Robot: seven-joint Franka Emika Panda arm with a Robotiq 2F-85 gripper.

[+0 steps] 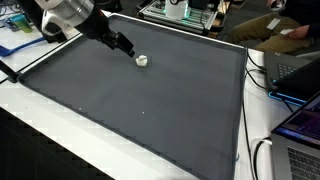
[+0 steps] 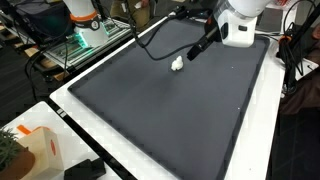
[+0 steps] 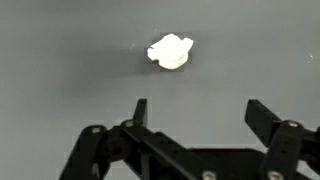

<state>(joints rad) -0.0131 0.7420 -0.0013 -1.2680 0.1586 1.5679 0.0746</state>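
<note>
Across a cluttered lab's white table: dark grey mat, flat, matte. Upper centre, wrist view: small white lump, irregular, on mat; black gripper nearby, jaws wide, empty.

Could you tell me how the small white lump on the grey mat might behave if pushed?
The white lump looks small beside the open gripper, so probably light and easily nudged. Its knobbly outline suggests tumbling rather than rolling far. The matte grey mat may slow sliding.
</note>
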